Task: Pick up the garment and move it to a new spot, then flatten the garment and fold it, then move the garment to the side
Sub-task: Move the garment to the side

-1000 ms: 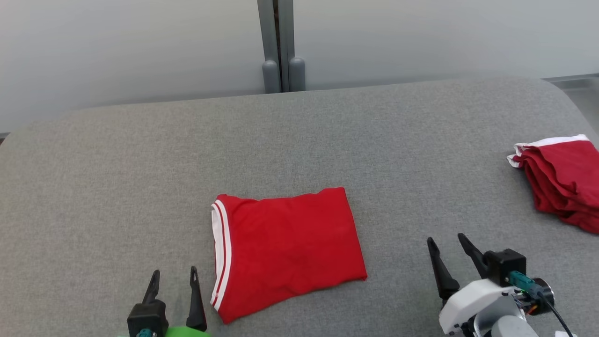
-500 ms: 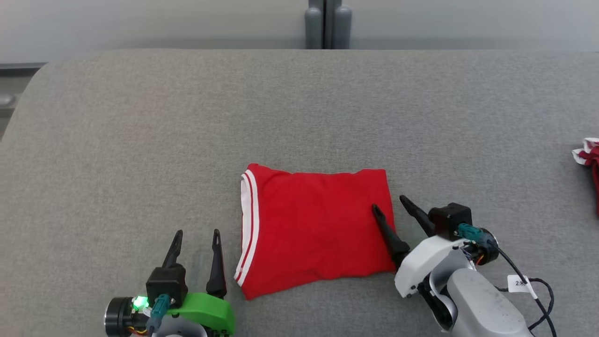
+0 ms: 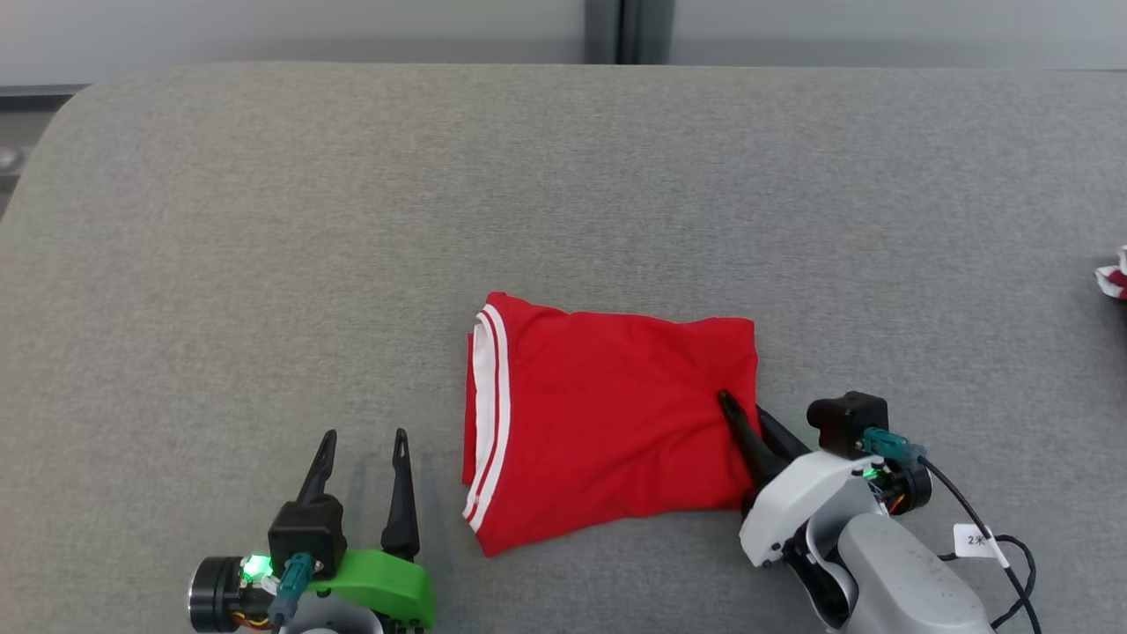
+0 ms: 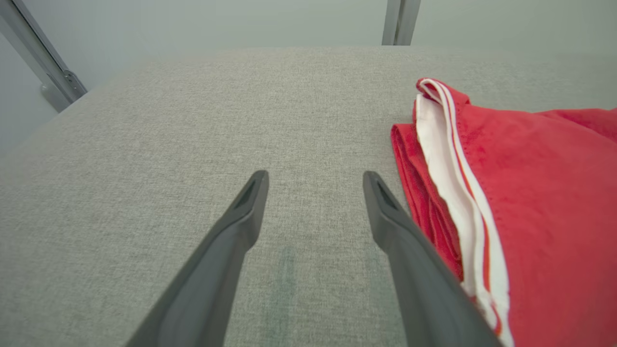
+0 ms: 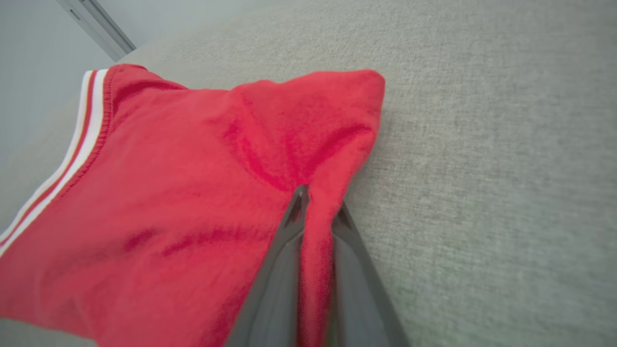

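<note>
Left gripper (image 3: 365, 436): was held low, fingers spread wide apart. Right gripper (image 3: 741, 403): was angled inward, fingers pinched together on the garment (image 3: 607, 414) edge

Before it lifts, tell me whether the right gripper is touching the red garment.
Touching. The right wrist view shows the right gripper with its jaws pinched on a fold of the red garment.

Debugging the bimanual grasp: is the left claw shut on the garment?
No, the left claw stands open over the grey surface, beside the red garment.
</note>
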Available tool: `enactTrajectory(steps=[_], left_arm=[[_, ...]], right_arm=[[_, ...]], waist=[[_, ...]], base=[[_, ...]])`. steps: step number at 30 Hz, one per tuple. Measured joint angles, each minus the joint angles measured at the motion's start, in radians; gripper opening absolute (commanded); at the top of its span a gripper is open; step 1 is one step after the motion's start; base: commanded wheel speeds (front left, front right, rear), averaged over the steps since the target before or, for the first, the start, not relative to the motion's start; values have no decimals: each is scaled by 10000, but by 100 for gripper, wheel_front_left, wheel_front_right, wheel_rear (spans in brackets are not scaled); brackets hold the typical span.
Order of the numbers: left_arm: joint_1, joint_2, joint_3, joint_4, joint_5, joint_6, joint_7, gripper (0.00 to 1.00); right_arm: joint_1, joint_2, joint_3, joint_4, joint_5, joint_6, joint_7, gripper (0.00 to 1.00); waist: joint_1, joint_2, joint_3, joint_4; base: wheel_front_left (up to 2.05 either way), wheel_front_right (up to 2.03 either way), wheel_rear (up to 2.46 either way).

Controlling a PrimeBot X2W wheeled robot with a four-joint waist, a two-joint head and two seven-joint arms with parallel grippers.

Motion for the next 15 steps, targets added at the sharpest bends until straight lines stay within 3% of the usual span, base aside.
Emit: enactTrajectory(steps=[8,15], left_arm=[[-90,-8,-56,25,621,-418,2,100],[-379,-10,-48,92,740,-606,0,100]], right_arm=[[288,-19,-414,-203,-86,0,13,0],[604,-52,-571,-359,-10,-12,31,0]], waist=[[0,0,-3,-1460],[0,0,-100,-3307]], base=[[0,0,0],[0,0,0]])
